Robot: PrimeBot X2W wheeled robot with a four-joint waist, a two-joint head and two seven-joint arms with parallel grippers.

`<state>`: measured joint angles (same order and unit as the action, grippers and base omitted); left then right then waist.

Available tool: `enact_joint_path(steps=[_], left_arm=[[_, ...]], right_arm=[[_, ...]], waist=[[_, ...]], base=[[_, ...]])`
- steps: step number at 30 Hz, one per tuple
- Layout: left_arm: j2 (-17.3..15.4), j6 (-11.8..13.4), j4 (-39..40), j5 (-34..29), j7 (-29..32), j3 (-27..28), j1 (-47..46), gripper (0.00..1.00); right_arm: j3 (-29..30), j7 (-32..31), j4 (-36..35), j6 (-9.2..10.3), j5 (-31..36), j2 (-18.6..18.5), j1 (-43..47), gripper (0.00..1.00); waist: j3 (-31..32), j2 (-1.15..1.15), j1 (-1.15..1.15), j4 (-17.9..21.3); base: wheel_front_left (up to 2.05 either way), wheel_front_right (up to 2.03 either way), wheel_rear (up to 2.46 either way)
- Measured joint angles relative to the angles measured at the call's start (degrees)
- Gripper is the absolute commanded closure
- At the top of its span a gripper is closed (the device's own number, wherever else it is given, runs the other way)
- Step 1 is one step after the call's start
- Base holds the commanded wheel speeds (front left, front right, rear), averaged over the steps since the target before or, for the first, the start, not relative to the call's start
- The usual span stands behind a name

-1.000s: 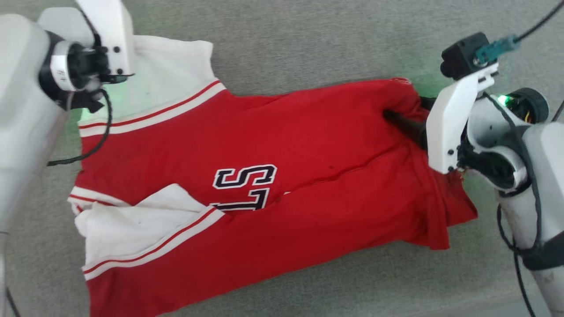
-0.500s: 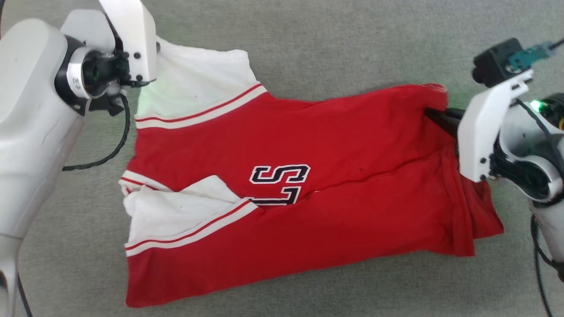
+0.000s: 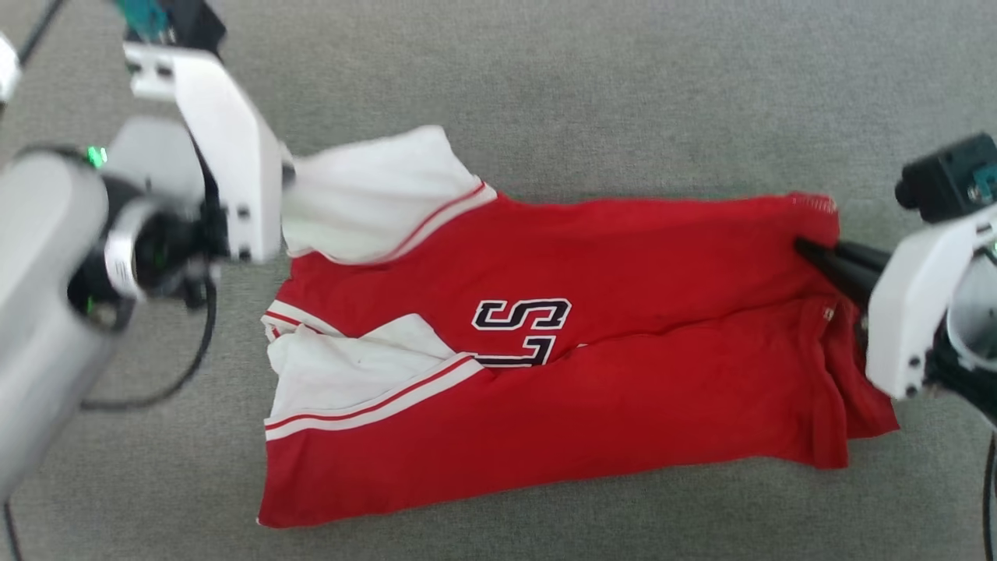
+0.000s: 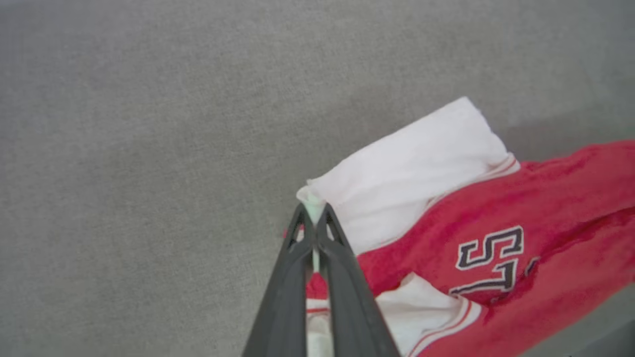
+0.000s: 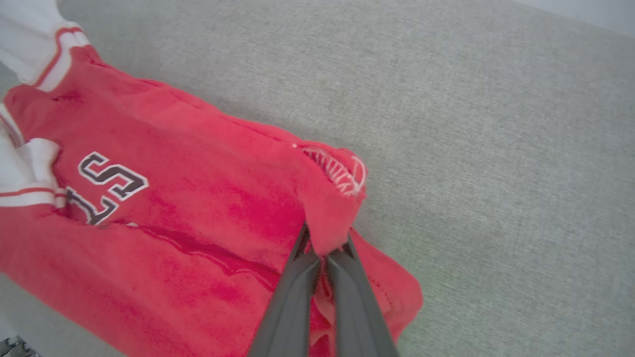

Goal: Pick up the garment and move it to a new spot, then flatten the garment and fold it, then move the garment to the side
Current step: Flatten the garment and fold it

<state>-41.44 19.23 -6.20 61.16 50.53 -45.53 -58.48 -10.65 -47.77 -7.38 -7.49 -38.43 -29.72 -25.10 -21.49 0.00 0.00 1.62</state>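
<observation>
Since 1 s ago: right end effector (image 5: pixel 326 244) went from open to clamped on the red hem corner (image 5: pixel 331 198) of the garment (image 3: pixel 639 257). The upper white sleeve (image 3: pixel 374 195), pinched by left end effector (image 4: pixel 313 214), now bunched & lifted vs. lying flatter. Shirt sits further right in head frame, prob. cam moved.

Bright, even light; a soft shadow edges the garment (image 3: pixel 623 405), and the left arm (image 3: pixel 47 257) looks blurred.

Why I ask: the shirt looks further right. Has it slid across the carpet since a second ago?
Cannot tell: the garment sits further right, but the whole view shifted too, and the plain carpet gives no fixed mark.
</observation>
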Motion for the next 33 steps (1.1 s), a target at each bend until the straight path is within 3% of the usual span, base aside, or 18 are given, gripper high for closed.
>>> enact_joint_path(steps=[5, 13, 19, 20, 21, 22, 24, 25, 26, 33], left_arm=[[-5.00, 5.70, 12.10, -0.04, 0.90, -0.54, 6.59, 1.00], [-11.37, 15.40, 26.44, 1.86, -0.11, -0.82, 19.73, 1.00], [-10.39, 16.70, 26.72, 4.04, -1.80, -2.43, 26.98, 1.00], [-9.88, 16.48, 25.76, 4.04, -2.29, -2.59, 27.44, 1.00], [-9.21, 15.99, 24.55, 4.20, -3.02, -2.47, 27.70, 1.00], [-8.55, 15.50, 23.51, 4.52, -3.77, -2.34, 27.91, 0.98], [-7.40, 14.12, 21.53, 4.55, -5.46, -2.26, 28.18, 0.53], [-7.14, 13.43, 20.85, 4.55, -6.26, -2.13, 28.23, 0.21], [-6.89, 12.67, 20.13, 4.54, -7.34, -1.83, 28.26, 0.00], [-5.64, 8.58, 18.70, 3.89, -16.11, 1.74, 29.43, 0.00]], right_arm=[[1.82, -0.92, -5.16, 0.00, -1.58, -1.22, 5.70, 1.00], [6.35, -3.44, -8.34, 0.00, -3.34, 1.26, 15.81, 1.00], [6.99, -3.35, -5.36, 0.00, -2.34, 4.08, 18.60, 1.00], [6.99, -3.05, -4.60, 0.00, -2.20, 4.59, 18.59, 0.91], [6.84, -2.78, -3.70, 0.00, -1.88, 5.02, 18.57, 0.63], [6.56, -2.63, -3.04, 0.00, -1.41, 5.17, 18.57, 0.00], [6.66, -2.54, -1.82, 0.00, -1.35, 6.11, 18.35, 0.00], [6.48, -2.45, -1.67, 0.00, -1.35, 6.36, 18.28, 0.00], [6.36, -2.45, -1.69, 0.00, -1.42, 6.47, 18.22, 0.00], [9.95, -3.22, -3.56, 0.00, -2.80, 6.17, 17.89, 0.00]], waist=[[1.14, 0.00, 0.00, -0.48], [2.17, 0.00, 0.00, -0.49], [2.17, 0.00, 0.00, -1.11], [2.21, 0.00, 0.00, -1.21], [2.27, 0.00, 0.00, -1.31], [2.33, 0.00, 0.00, -1.41], [2.50, 0.00, 0.00, -1.55], [2.57, 0.00, 0.00, -1.54], [2.64, 0.00, 0.00, -1.53], [2.78, 0.00, 0.00, -1.45]], base=[[0.00, 0.00, 0.00], [0.00, 0.00, 0.00], [0.00, 0.00, 0.00], [0.00, 0.00, 0.00], [0.00, 0.00, 0.00], [0.00, 0.00, 0.00], [0.00, 0.00, 0.00], [0.00, 0.00, 0.00], [0.00, 0.00, 0.00], [0.00, 0.00, 0.00]])
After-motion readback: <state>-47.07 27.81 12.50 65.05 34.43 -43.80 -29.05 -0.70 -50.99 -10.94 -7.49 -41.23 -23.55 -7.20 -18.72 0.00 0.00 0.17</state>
